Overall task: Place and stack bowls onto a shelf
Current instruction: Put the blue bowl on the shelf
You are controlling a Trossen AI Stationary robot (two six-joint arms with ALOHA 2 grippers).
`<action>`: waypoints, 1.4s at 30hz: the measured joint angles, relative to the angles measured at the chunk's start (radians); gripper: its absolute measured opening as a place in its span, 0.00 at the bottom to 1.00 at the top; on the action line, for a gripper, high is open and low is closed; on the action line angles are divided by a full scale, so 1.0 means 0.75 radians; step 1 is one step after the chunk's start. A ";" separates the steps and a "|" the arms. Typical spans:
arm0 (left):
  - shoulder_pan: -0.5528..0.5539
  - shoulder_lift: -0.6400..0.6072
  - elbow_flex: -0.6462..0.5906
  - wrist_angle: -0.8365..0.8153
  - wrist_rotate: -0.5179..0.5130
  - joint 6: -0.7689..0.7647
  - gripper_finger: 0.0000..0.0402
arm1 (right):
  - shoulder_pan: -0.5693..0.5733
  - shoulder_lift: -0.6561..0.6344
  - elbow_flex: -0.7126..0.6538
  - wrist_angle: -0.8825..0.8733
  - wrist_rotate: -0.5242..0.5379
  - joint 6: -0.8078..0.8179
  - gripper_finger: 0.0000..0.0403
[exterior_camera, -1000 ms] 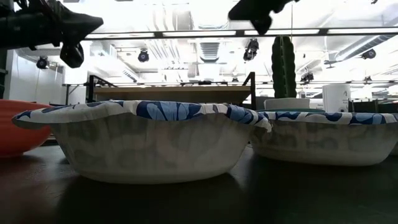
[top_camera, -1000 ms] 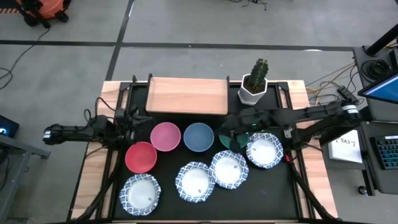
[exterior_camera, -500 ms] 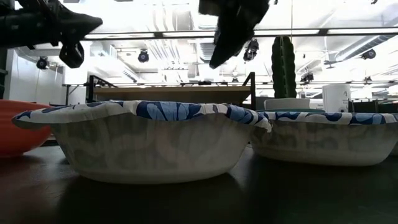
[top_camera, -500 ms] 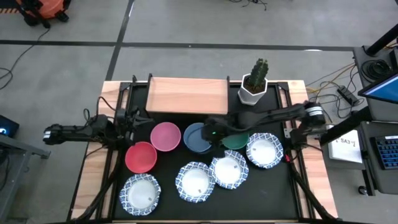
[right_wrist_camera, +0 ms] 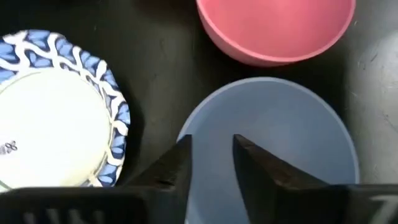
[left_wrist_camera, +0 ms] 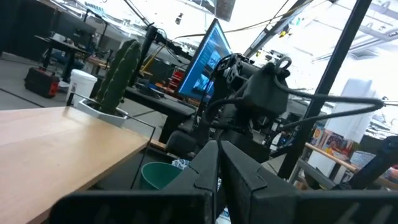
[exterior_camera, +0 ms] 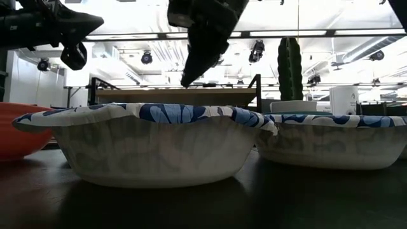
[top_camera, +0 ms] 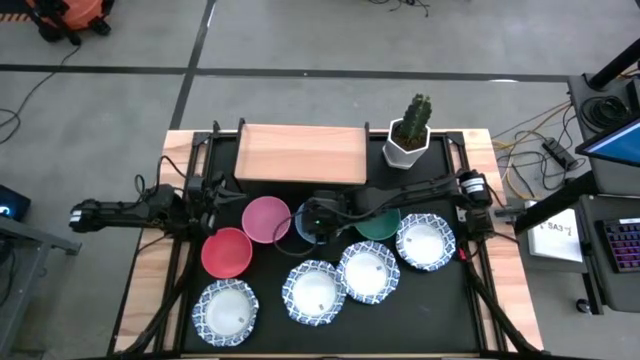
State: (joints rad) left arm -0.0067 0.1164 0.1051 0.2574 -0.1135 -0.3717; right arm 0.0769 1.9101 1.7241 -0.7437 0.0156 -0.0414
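**Right arm reaching across to the blue bowl**

The right gripper is now hanging over the blue bowl, having swung leftward from above the green bowl, which it was covering a second ago. Its fingers are standing slightly apart with the bowl's inside showing between them, gripping nothing. The left gripper is staying where it was, fully closed and empty, near the pink bowl.

The shelf is lying bare at the table's far edge, a flat rectangular slab of light wood, beside a faceted white pot holding a cactus.

Eight bowls are sitting on the black tabletop, all off the shelf. Four are smooth and plain: red, pink, blue, green. Four are shallower white patterned bowls with crimped, blue-printed rims, arranged in a loose arc nearer the front.
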 joint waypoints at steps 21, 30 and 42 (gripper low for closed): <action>0.000 -0.013 -0.001 0.022 0.000 -0.001 0.00 | 0.049 0.245 0.006 -0.019 0.005 0.097 0.20; 0.000 -0.013 -0.001 0.027 0.000 -0.001 0.00 | 0.052 0.160 0.005 -0.054 0.002 0.068 0.03; 0.000 -0.014 -0.001 0.027 -0.001 -0.001 0.00 | 0.057 -0.152 0.004 -0.077 0.003 0.049 0.02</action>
State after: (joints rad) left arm -0.0067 0.1059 0.1043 0.2775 -0.1139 -0.3721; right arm 0.1197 1.7958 1.7267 -0.8015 0.0181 -0.0043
